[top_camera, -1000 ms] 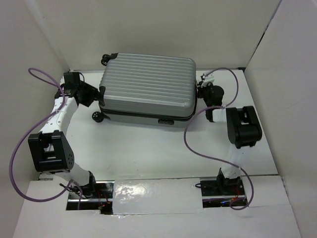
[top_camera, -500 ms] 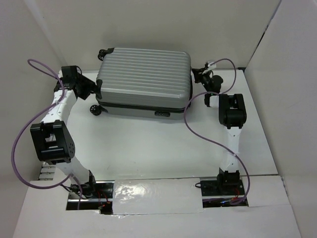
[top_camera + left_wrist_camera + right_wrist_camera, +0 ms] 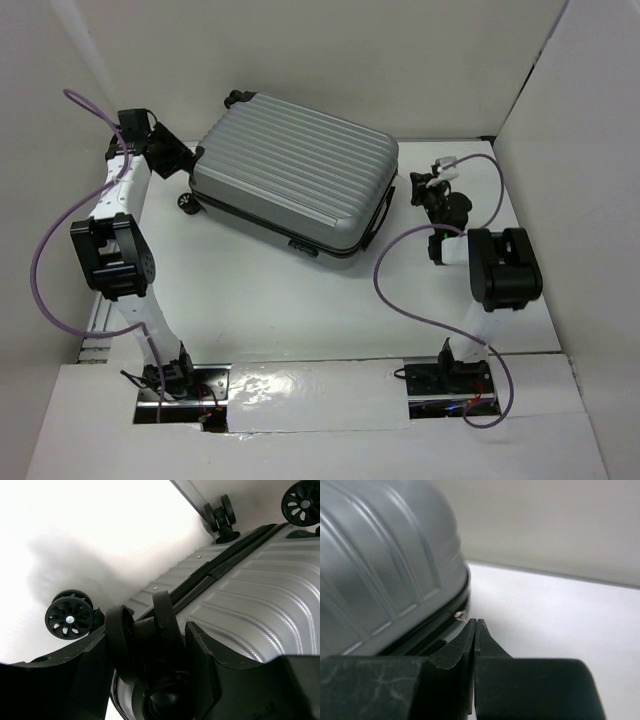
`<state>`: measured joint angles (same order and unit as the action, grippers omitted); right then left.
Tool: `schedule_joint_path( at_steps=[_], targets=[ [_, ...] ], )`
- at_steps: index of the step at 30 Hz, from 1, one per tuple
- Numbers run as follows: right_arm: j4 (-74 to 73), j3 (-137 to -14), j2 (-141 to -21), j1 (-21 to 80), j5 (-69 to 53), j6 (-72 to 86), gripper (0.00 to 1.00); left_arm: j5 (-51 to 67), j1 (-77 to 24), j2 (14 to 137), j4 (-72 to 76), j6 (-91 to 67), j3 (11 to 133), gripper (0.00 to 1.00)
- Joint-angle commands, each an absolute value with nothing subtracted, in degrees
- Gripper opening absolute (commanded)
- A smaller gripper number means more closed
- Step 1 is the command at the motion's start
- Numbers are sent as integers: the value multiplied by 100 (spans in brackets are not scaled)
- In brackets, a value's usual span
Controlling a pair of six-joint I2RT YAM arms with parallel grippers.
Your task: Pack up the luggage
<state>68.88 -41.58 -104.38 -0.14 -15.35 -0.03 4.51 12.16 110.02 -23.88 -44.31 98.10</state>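
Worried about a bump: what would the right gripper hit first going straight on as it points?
Likely the luggage: the right gripper, its tips shut, aims at its black seam, very close; depth is unclear.

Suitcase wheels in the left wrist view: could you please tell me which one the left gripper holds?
The twin wheel at bottom centre, between the left gripper's fingers; the others stand free.

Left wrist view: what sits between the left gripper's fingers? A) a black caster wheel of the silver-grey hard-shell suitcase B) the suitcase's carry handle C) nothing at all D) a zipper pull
A: the left gripper has its fingers against either side of a black twin caster wheel at a corner of the silver-grey ribbed hard-shell suitcase.
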Motion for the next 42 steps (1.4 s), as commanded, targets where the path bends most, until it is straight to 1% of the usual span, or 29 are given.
schedule_joint_path(
  at_steps=[1,3,4,7,9,11,12,13,14,15,16,17,18,19,21,22,23,25,26,27,29,30,32,33,34,35,37,40,42],
  targets=[
    [7709,-3438,-9538,95,-467,-35,0,-18,1336,11495,-2004,-3041,10423,12],
    [7270,-2913,-8932,430,-54,-96,0,183,1336,11723,-2004,-3041,10800,4],
    [7086,-2770,-8538,535,113,-97,0,280,1336,11994,-2004,-3041,10941,4],
    [6155,-2418,-8026,782,325,9,0,413,1283,12391,-2135,-2988,11539,4],
    [5829,-2260,-7639,782,377,157,0,413,1230,12673,-2241,-2988,11881,4],
    [5347,-2206,-7306,782,378,158,0,360,1230,12727,-2241,-2988,12005,11],
    [5074,-2310,-7234,782,535,210,0,308,1230,12727,-2337,-2988,12110,20],
    [4706,-2660,-7233,782,667,446,8,203,1230,12727,-2390,-2988,12111,35],
    [4345,-2854,-7233,782,720,448,16,133,1230,12666,-2495,-2988,12111,63],
    [3759,-3048,-7312,721,799,553,29,27,1230,12448,-2496,-2988,12050,75],
    [3501,-3415,-7391,651,1078,806,29,-148,1230,12297,-2496,-2988,11972,94],
    [3376,-3541,-7461,598,1081,809,31,-254,1230,12139,-2548,-3040,11892,100],
    [3140,-3681,-7636,476,1272,896,33,-385,1230,11981,-2662,-3041,11831,100],
    [3016,-3839,-7733,405,1327,1236,43,-656,1230,11666,-2776,-3172,11778,100],
    [2901,-4349,-8162,221,1100,1309,50,-939,1379,11322,-2987,-3330,11725,100],
    [2561,-4612,-8374,28,820,1397,53,-1184,1380,11155,-3206,-3505,11672,100],
    [2375,-5232,-8602,-52,522,1345,60,-1317,1458,10805,-3312,-3568,11594,100],
    [1812,-5912,-9436,-175,-102,1048,68,-1537,1512,10461,-3532,-3777,11479,100],
    [1706,-6533,-9727,-176,-297,889,69,-1843,1512,10302,-3890,-3918,11357,100],
    [1644,-6817,-10243,-176,-412,827,78,-1950,1581,9944,-4024,-4085,11242,100],
    [1328,-7711,-10738,-176,-954,695,86,-1855,1644,9538,-4035,-4306,10630,100],
    [1266,-7986,-11184,-176,-1071,694,100,-1724,1644,9197,-4034,-4307,10400,100],
    [1266,-8618,-11617,-176,-1650,598,100,-1452,1696,8896,-4148,-4666,9636,100],
    [1266,-9074,-12019,-176,-1939,598,100,-1154,1696,8634,-3974,-4832,8963,100],
    [1196,-9079,-12224,-176,-2160,598,100,-1151,1696,8535,-3973,-4834,8634,100],
    [1143,-9505,-12400,-176,-2327,502,100,-899,1696,8456,-3903,-4947,8344,100],
    [1143,-9842,-12840,-97,-2661,326,100,-713,1696,8402,-3719,-5001,7642,100],
    [1143,-10308,-13199,52,-2951,-24,100,-712,1696,8455,-3665,-5001,7235,100],
    [1090,-10389,-13254,141,-3180,-166,100,-484,1696,8621,-3604,-5150,7111,100]
  ],
)
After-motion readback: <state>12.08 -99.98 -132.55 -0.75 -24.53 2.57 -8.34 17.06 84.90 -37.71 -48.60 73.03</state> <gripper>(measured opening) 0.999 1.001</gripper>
